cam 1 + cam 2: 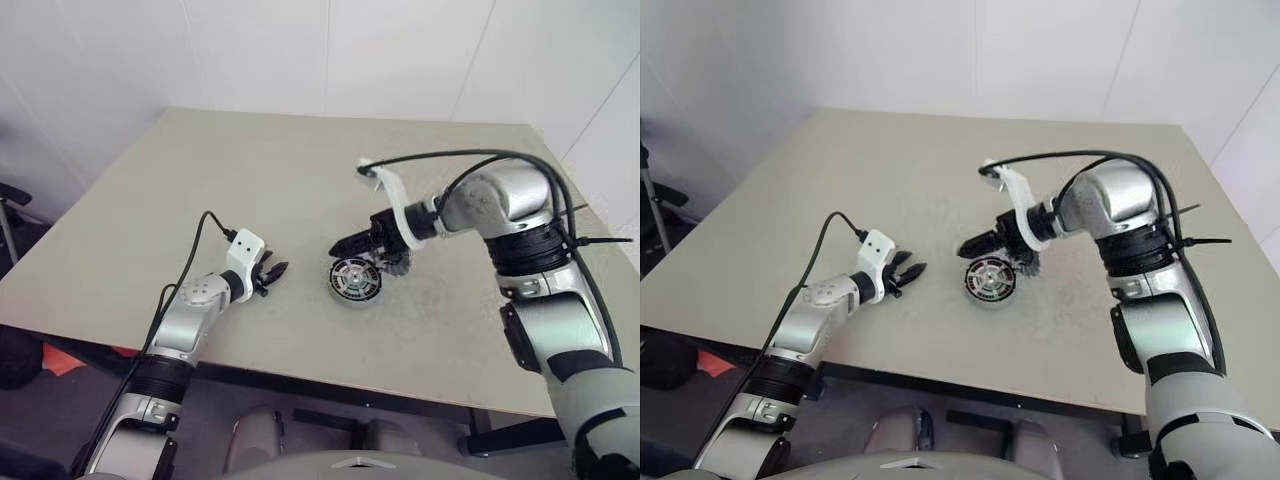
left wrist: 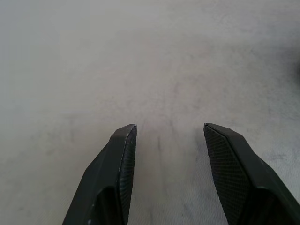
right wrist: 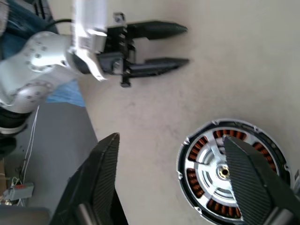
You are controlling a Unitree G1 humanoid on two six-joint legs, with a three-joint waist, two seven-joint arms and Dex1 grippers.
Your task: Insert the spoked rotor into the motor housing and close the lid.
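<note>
Left gripper (image 1: 272, 272), nearest the camera at roughly 7 o'clock on the table (image 1: 250, 180): fingers spread partway, nothing between them, tips aimed toward the parts at centre. Left wrist view shows bare table surface between its tips. Judged parked clear, so the other arm has room.

Just past it, toward table centre: the motor housing (image 1: 355, 280) lies flat, open face up. Right wrist view shows copper windings around the ring, with the spoked rotor (image 3: 220, 171), silver spokes and hub, lying inside it. Rotor looks seated, so insertion is judged done.

Directly above, at about 1 o'clock of the housing: right gripper (image 1: 345, 246), fingers spread wide, holding nothing, hanging over the housing and pointing toward the left arm. Reads as a fresh release.

Behind the right gripper, touching or just beside the housing's far rim: a dark toothed disc, probably the lid (image 1: 397, 262), mostly hidden. Lid not yet on; that remains.
</note>
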